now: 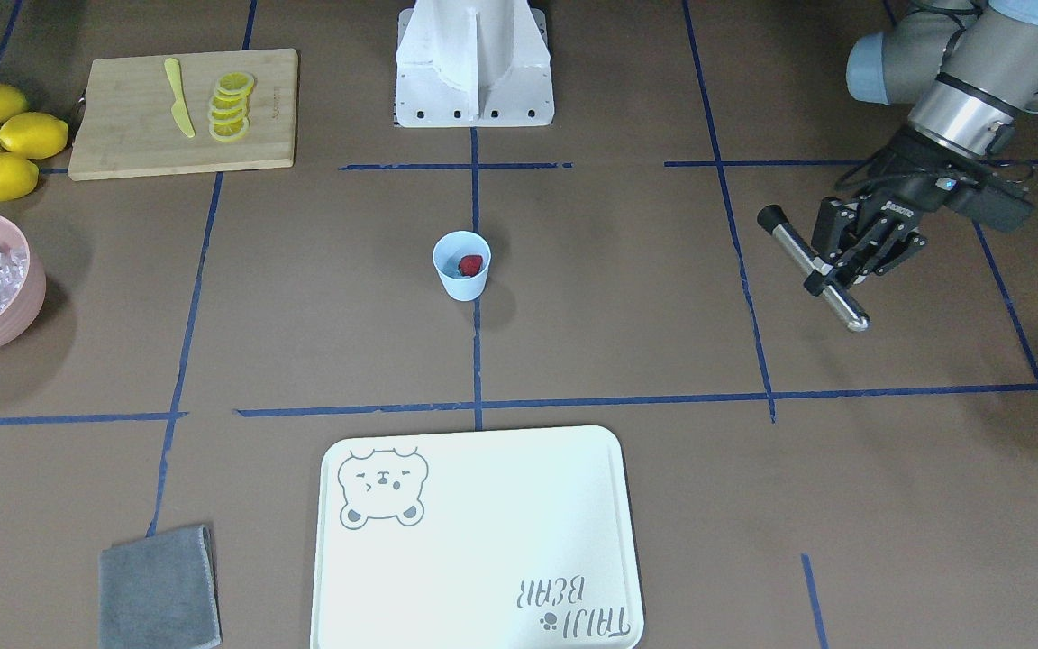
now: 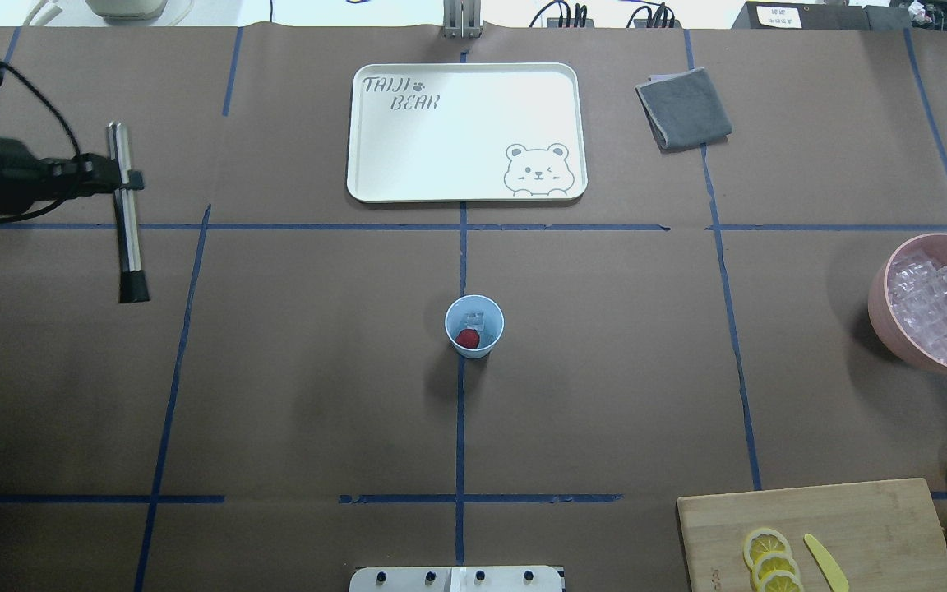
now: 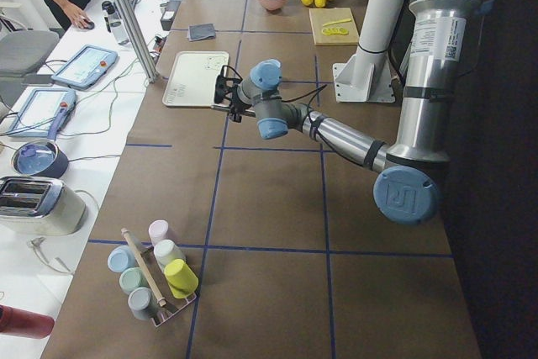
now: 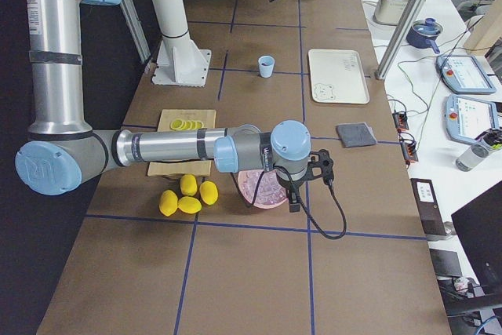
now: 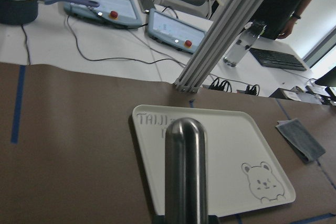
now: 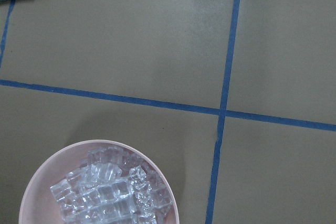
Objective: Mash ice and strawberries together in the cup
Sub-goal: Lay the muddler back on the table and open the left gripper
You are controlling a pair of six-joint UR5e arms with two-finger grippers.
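The pale blue cup [image 1: 460, 285] [image 2: 473, 352] stands upright at the table's centre. It holds a red strawberry [image 1: 471, 264] [image 2: 466, 338] and a few clear ice cubes [image 2: 476, 318]. My left gripper [image 1: 830, 275] [image 2: 122, 179] hovers far off to the cup's side. It is shut on a steel muddler [image 1: 798, 248] [image 2: 128, 238] [image 5: 185, 171] with a black end, held roughly level. My right gripper [image 4: 296, 194] shows only in the exterior right view, beside the ice bowl; it looks empty, but I cannot tell whether it is open or shut.
A pink bowl [image 1: 28, 302] [image 2: 880, 304] [image 6: 31, 198] full of ice sits at the table's right end. Nearby are lemons [image 1: 1, 135] and a cutting board [image 1: 122, 135] with slices and a yellow knife. A white tray [image 2: 441, 148] and a grey cloth [image 2: 683, 107] lie beyond the cup.
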